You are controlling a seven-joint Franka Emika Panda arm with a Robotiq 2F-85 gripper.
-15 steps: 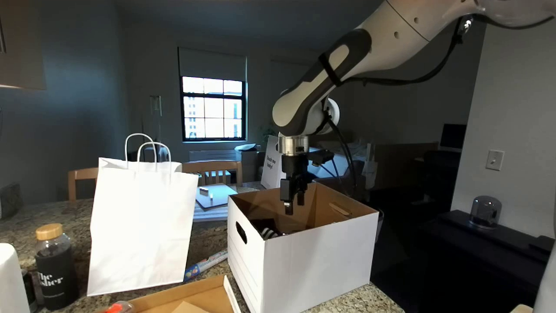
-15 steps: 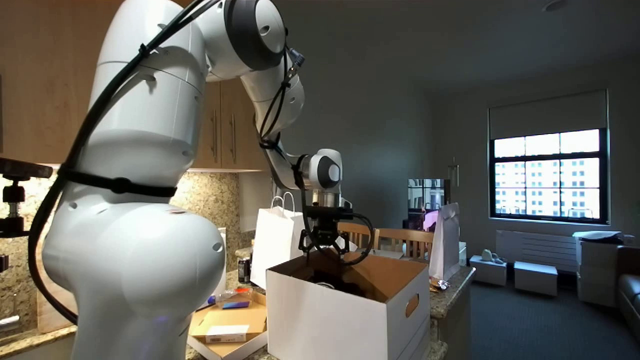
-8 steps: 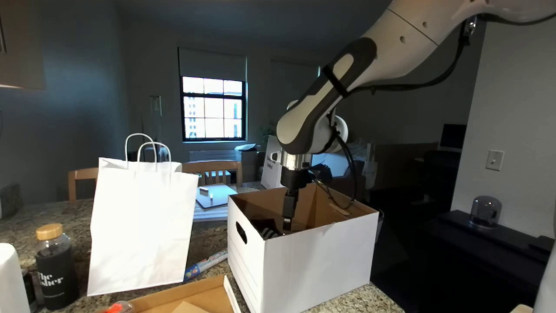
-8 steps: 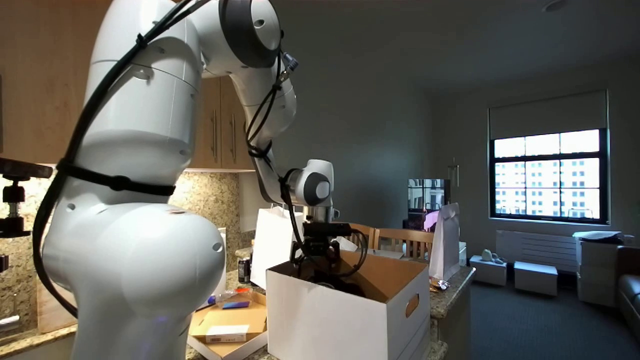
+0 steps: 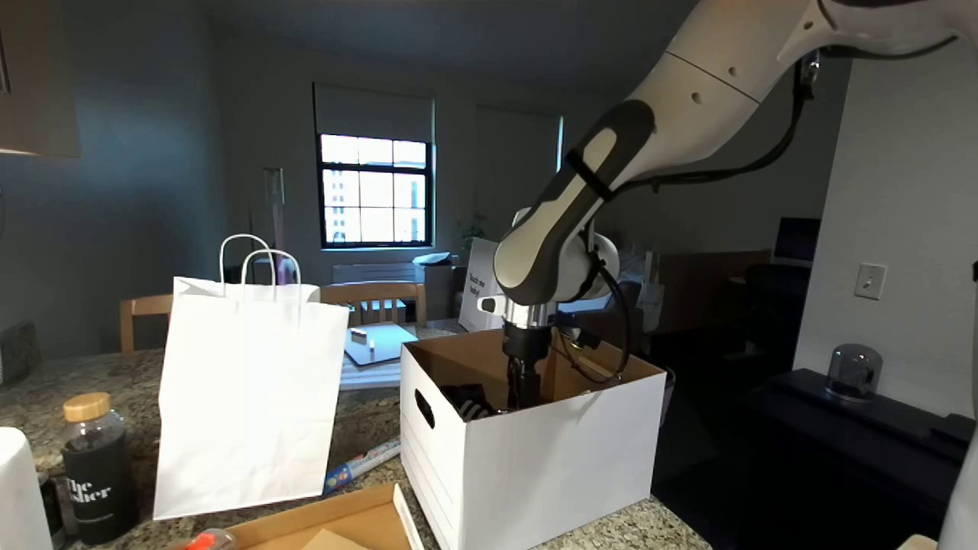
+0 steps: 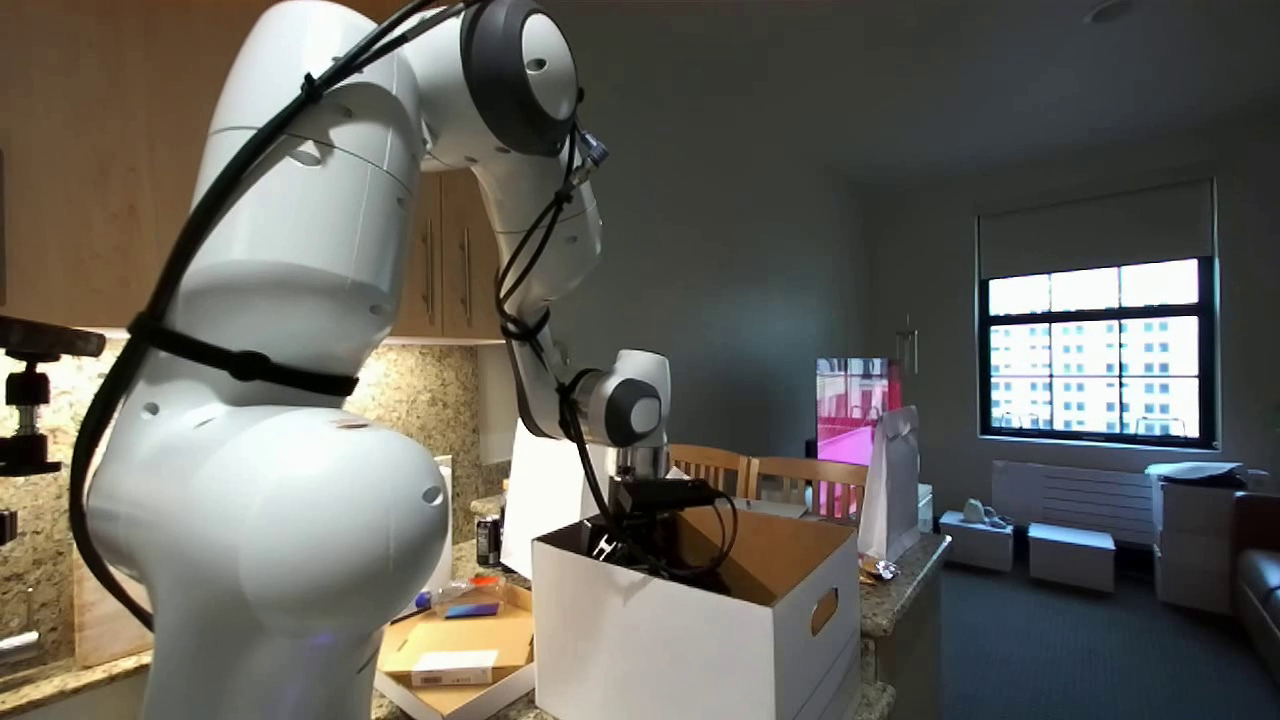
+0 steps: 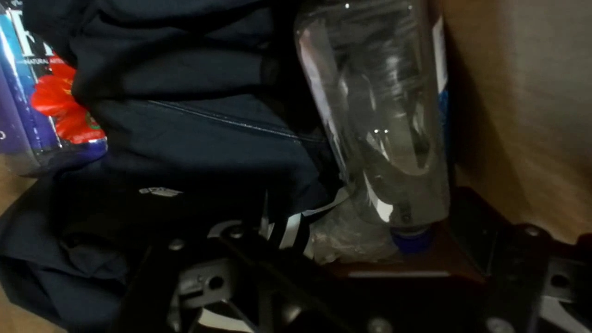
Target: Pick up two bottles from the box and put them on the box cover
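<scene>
We see the arm (image 5: pixel 561 214) bent over the box (image 5: pixel 561 466), which stands close to an edge of the surface (image 5: pixel 611 525); in both exterior views the gripper (image 5: pixel 523 393) is down inside its walls. In the wrist view the gripper's jaws are spread wide, and the blue cap (image 7: pixel 411 240) of a clear bottle (image 7: pixel 388 111) shows between them; we cannot tell whether either jaw touches it. This clear bottle is in the box, next to a brown wall, its cap end toward the gripper. Across from it, also in the box, we make out a second bottle (image 7: pixel 27 106) whose label carries a red flower, and dark cloth (image 7: pixel 208 138) fills the space between the two. Just beside the box, the cover (image 5: pixel 321 516) rests on the surface with its brown inside up, holding a flat carton (image 6: pixel 440 638) and a small blue pack (image 6: pixel 470 609). Beyond the cover, we see a white bag (image 5: pixel 252 405) and a flask (image 5: pixel 99 477) standing on the surface.
</scene>
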